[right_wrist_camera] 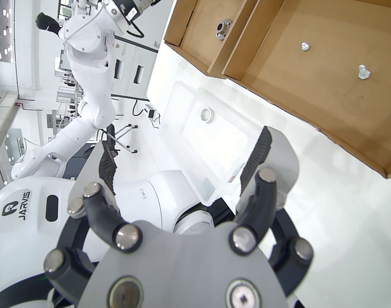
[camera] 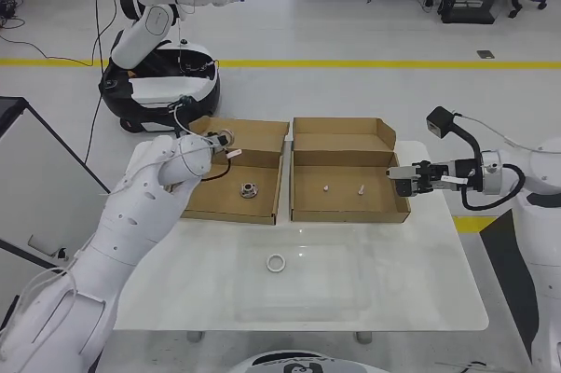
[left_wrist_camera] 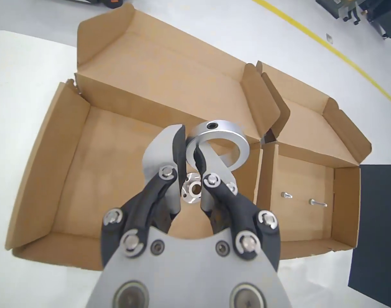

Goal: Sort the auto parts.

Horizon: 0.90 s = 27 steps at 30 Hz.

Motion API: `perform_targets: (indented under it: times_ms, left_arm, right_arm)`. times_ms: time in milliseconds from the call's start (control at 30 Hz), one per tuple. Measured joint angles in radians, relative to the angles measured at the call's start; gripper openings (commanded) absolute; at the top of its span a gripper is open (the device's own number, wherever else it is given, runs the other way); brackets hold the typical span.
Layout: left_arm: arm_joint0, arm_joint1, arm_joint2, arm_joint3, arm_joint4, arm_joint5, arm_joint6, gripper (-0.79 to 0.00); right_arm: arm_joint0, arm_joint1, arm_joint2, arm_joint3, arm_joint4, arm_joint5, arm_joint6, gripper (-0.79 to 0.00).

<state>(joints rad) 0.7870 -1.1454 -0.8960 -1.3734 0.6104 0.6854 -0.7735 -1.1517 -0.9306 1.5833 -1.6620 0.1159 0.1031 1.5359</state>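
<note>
At 6 o'clock a ring (camera: 276,263) lies in the clear tray (camera: 327,280). Farther, at 11 o'clock, the left end effector (left_wrist_camera: 190,158) clamps a silver collar (left_wrist_camera: 243,145) over the left box (left_wrist_camera: 47,168); lower it beside the hub (left_wrist_camera: 190,190) before releasing. The right end effector (camera: 397,174), at 2 o'clock, stands apart.

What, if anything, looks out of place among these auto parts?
One ring lies alone in the clear tray, in neither the left box nor the right box, so it looks unsorted. The left gripper holds a collar over the left box. Nothing looks damaged or spilled.
</note>
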Motion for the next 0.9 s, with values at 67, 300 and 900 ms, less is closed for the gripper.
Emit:
perform_targets:
  times_ms: [67, 300, 900]
  left_arm:
    - [-0.019, -0.005, 0.019, 0.015, 0.03, 0.026, -0.033, -0.785]
    - [-0.078, -0.018, 0.093, 0.081, 0.145, 0.063, -0.163, -0.785]
    - [-0.111, -0.073, 0.171, 0.253, 0.152, 0.08, -0.282, -0.785]
  right_arm:
    - [0.0, 0.0, 0.0, 0.0, 0.0, 0.0, 0.0, 0.0]
    - [0.0, 0.0, 0.0, 0.0, 0.0, 0.0, 0.0, 0.0]
    - [0.0, 0.0, 0.0, 0.0, 0.0, 0.0, 0.0, 0.0]
